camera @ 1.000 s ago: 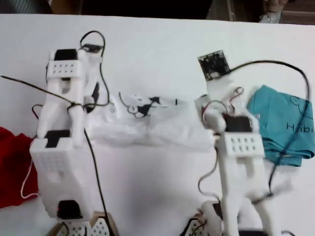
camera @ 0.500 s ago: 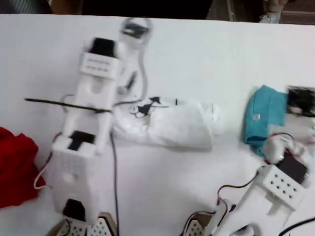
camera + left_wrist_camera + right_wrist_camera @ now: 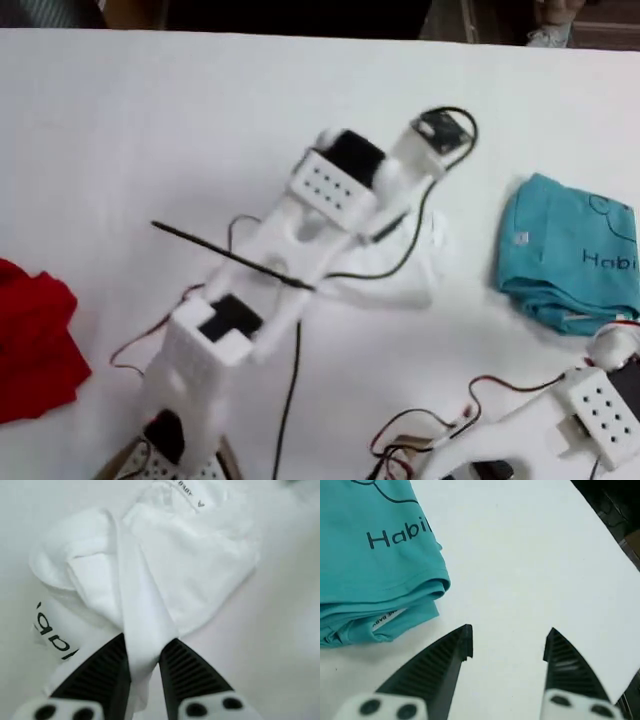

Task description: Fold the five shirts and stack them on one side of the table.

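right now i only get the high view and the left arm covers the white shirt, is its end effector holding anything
observer: yes, the left end effector is shut on a raised fold of the white shirt.
operator: ok and the right one, is it on the teal shirt
observer: no, the right end effector is open over bare table, beside the teal shirt and apart from its folded edge.
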Controlling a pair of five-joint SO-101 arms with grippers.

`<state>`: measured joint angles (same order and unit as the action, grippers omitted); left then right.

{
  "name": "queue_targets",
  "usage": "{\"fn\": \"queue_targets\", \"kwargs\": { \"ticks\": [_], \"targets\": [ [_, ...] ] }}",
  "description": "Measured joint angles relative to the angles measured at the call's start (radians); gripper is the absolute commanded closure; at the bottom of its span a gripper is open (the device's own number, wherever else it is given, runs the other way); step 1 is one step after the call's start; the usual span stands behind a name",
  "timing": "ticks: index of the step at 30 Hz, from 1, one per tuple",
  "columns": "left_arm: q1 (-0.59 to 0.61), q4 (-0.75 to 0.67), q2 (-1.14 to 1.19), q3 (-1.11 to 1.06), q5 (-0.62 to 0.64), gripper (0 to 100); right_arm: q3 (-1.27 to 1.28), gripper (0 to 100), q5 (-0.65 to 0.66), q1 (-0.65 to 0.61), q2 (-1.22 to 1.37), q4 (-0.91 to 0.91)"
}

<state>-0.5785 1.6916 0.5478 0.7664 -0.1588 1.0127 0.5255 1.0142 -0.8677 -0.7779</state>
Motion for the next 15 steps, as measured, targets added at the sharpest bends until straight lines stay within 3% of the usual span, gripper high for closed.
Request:
{"fn": "queue_targets", "kwargs": {
  "ticks": [15],
  "targets": [
    [-0.083, -0.192, 0.051, 0.002, 0.000, 98, 0.061, 76.5, 0.003, 0.008, 0.000, 0.000]
  ]
}}
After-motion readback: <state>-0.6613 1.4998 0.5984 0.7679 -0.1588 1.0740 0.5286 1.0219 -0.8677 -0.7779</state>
